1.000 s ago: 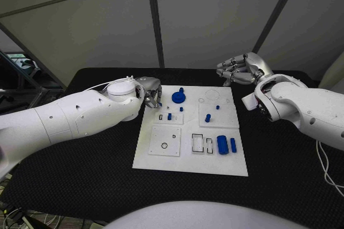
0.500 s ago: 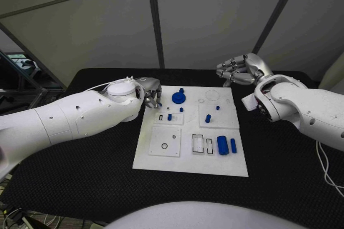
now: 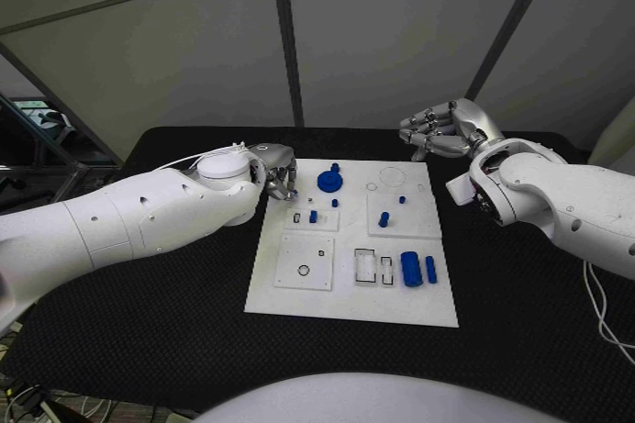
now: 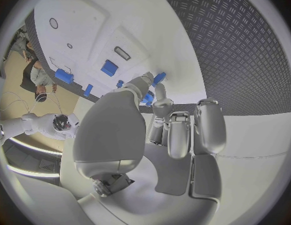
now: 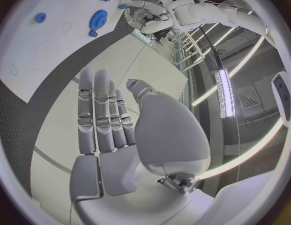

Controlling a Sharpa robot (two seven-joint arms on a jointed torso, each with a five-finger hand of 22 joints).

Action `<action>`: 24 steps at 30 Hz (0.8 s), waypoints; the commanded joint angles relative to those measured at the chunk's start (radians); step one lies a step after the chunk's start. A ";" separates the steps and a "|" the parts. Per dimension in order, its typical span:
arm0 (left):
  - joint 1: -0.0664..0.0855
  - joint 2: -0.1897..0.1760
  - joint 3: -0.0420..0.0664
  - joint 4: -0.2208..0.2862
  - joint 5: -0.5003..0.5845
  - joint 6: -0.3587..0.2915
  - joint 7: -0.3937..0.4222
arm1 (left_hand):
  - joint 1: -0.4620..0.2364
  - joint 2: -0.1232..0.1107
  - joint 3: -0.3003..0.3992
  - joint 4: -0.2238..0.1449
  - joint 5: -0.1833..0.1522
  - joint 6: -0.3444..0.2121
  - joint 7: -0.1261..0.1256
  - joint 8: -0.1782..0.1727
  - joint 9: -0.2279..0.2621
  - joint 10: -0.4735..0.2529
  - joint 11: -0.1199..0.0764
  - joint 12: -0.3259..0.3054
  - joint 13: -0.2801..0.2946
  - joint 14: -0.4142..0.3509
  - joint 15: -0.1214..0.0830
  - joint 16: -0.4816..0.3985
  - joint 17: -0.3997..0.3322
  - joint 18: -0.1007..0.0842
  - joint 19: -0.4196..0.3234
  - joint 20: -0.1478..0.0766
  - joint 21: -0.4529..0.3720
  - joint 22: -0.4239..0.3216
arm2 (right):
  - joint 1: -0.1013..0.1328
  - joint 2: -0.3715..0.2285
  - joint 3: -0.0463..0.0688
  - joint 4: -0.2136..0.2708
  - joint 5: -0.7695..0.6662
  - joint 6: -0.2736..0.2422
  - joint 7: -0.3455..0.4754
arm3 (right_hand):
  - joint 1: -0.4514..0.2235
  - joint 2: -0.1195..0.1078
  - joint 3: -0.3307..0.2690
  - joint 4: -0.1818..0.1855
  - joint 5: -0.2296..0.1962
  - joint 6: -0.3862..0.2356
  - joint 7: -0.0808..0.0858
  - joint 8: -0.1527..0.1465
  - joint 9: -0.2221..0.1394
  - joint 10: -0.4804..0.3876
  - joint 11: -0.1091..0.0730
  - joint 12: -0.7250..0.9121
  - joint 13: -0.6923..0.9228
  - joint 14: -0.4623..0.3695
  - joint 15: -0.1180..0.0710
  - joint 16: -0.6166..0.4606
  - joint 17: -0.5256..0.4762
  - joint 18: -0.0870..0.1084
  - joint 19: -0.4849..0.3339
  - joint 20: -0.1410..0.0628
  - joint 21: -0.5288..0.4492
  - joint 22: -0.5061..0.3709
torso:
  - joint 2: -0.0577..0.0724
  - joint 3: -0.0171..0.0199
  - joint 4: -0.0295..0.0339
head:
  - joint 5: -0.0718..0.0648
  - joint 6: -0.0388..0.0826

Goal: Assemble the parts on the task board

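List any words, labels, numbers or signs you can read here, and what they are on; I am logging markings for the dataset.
None can be read.
The task board bears only outlined shapes and holes, no lettering.
The blue parts carry no visible marks.
The left hand and right hand show no legible label.

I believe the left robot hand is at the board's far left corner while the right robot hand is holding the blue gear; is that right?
Not quite: the right robot hand holds nothing. The head view shows the blue gear lying on the task board, near the left robot hand.
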State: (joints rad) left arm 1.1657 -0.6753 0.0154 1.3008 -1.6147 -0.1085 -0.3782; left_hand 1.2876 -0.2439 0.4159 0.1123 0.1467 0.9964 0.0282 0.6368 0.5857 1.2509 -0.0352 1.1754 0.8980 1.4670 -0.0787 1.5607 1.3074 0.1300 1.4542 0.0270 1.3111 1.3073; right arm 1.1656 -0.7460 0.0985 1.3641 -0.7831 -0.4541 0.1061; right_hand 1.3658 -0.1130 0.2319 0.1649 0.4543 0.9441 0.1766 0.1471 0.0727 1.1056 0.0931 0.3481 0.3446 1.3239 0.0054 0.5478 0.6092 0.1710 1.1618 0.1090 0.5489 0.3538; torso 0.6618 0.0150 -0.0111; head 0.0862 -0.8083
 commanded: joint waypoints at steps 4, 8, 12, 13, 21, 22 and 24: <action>0.001 -0.001 0.000 -0.001 -0.007 -0.016 -0.013 | -0.019 0.005 -0.071 0.018 -0.003 -0.018 0.003 0.007 0.017 -0.012 0.001 -0.003 -0.003 0.099 -0.008 0.001 0.248 -0.068 0.001 -0.001 -0.009 0.103 | 0.002 0.001 0.001 0.001 0.000 0.004 0.005 | -0.011 -0.001 -0.001 0.005 0.001 -0.009 -0.001 0.003 0.001 -0.006 -0.002 0.005 -0.001 0.002 0.006 -0.006 0.001 0.011 0.003 0.004 -0.006 -0.002 | 0.000 0.0002 -0.0004 | 0.000 0.001; 0.001 -0.001 0.001 -0.003 -0.007 -0.017 -0.015 | -0.018 0.013 -0.098 0.026 -0.002 -0.020 0.003 0.008 0.023 -0.013 0.001 -0.003 -0.004 0.099 -0.007 0.001 0.248 -0.068 0.001 -0.001 -0.010 0.103 | 0.002 0.001 0.001 0.001 0.000 0.005 0.004 | -0.011 -0.001 -0.001 0.005 0.001 -0.009 -0.001 0.003 0.001 -0.006 -0.002 0.005 -0.001 0.002 0.006 -0.006 0.001 0.011 0.003 0.004 -0.006 -0.002 | 0.000 0.0003 -0.0004 | 0.000 0.001; 0.001 -0.001 0.001 -0.004 -0.007 -0.018 -0.017 | -0.015 0.020 -0.120 0.033 -0.002 -0.022 0.003 0.008 0.028 -0.015 0.001 -0.004 -0.004 0.099 -0.007 0.000 0.247 -0.067 0.001 -0.001 -0.013 0.103 | 0.002 0.000 0.001 0.001 0.000 0.005 0.004 | -0.011 -0.001 -0.001 0.005 0.001 -0.009 -0.001 0.003 0.001 -0.006 -0.002 0.005 -0.001 0.002 0.006 -0.006 0.001 0.011 0.003 0.004 -0.006 -0.002 | 0.001 0.0001 -0.0003 | -0.001 0.002; 0.001 -0.001 0.001 -0.004 -0.007 -0.018 -0.017 | -0.015 0.020 -0.122 0.034 -0.001 -0.023 0.003 0.008 0.029 -0.015 0.001 -0.004 -0.004 0.099 -0.007 0.000 0.247 -0.067 0.001 -0.001 -0.013 0.103 | 0.002 0.000 0.001 0.001 0.000 0.005 0.004 | -0.011 -0.001 -0.001 0.005 0.001 -0.009 -0.001 0.003 0.001 -0.006 -0.002 0.005 -0.001 0.002 0.006 -0.006 0.001 0.011 0.003 0.004 -0.006 -0.002 | 0.001 0.0001 -0.0003 | -0.001 0.002; 0.001 -0.003 0.001 -0.010 -0.007 -0.018 -0.024 | -0.015 0.031 -0.172 0.057 -0.001 -0.028 0.005 0.006 0.038 -0.020 0.003 -0.006 -0.008 0.098 -0.007 -0.001 0.246 -0.066 0.000 0.000 -0.020 0.102 | 0.002 0.000 0.000 0.001 0.000 0.006 0.004 | -0.011 -0.001 -0.001 0.005 0.001 -0.009 -0.001 0.003 0.001 -0.006 -0.002 0.005 -0.001 0.002 0.006 -0.006 0.001 0.011 0.003 0.004 -0.006 -0.002 | 0.000 -0.0001 -0.0002 | 0.000 0.002; 0.001 -0.003 0.001 -0.010 -0.007 -0.018 -0.024 | -0.015 0.033 -0.179 0.060 -0.001 -0.029 0.005 0.006 0.039 -0.020 0.003 -0.006 -0.009 0.098 -0.007 -0.001 0.246 -0.066 0.000 0.000 -0.020 0.102 | 0.002 0.000 0.000 0.001 0.000 0.006 0.004 | -0.011 -0.001 -0.001 0.005 0.001 -0.009 -0.001 0.003 0.001 -0.006 -0.002 0.005 -0.001 0.002 0.006 -0.006 0.001 0.011 0.003 0.004 -0.006 -0.002 | 0.000 0.0001 -0.0003 | 0.000 0.002; 0.001 -0.003 0.001 -0.012 -0.007 -0.018 -0.025 | -0.015 0.037 -0.194 0.068 0.000 -0.029 0.005 0.006 0.042 -0.021 0.003 -0.006 -0.009 0.098 -0.006 -0.001 0.246 -0.066 0.000 0.000 -0.021 0.102 | 0.002 0.000 0.000 0.001 0.000 0.007 0.003 | -0.011 -0.001 -0.001 0.005 0.001 -0.009 -0.001 0.003 0.001 -0.006 -0.002 0.005 -0.001 0.002 0.006 -0.006 0.001 0.011 0.003 0.004 -0.006 -0.002 | 0.000 0.0004 -0.0003 | 0.000 0.002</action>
State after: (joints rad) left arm 1.1656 -0.6777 0.0156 1.2899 -1.6148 -0.1184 -0.3923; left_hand 1.2714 -0.2154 0.2281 0.1799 0.1469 0.9753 0.0322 0.6401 0.6267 1.2364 -0.0351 1.1754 0.8895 1.4670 -0.0787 1.5607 1.3074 0.1300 1.4541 0.0270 1.2956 1.3073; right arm 1.1656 -0.7465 0.0984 1.3640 -0.7831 -0.4530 0.1057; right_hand 1.3658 -0.1130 0.2319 0.1649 0.4543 0.9441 0.1765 0.1471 0.0727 1.1056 0.0931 0.3481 0.3448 1.3239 0.0053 0.5478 0.6089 0.1710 1.1618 0.1090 0.5489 0.3531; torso 0.6619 0.0150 -0.0113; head 0.0848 -0.8063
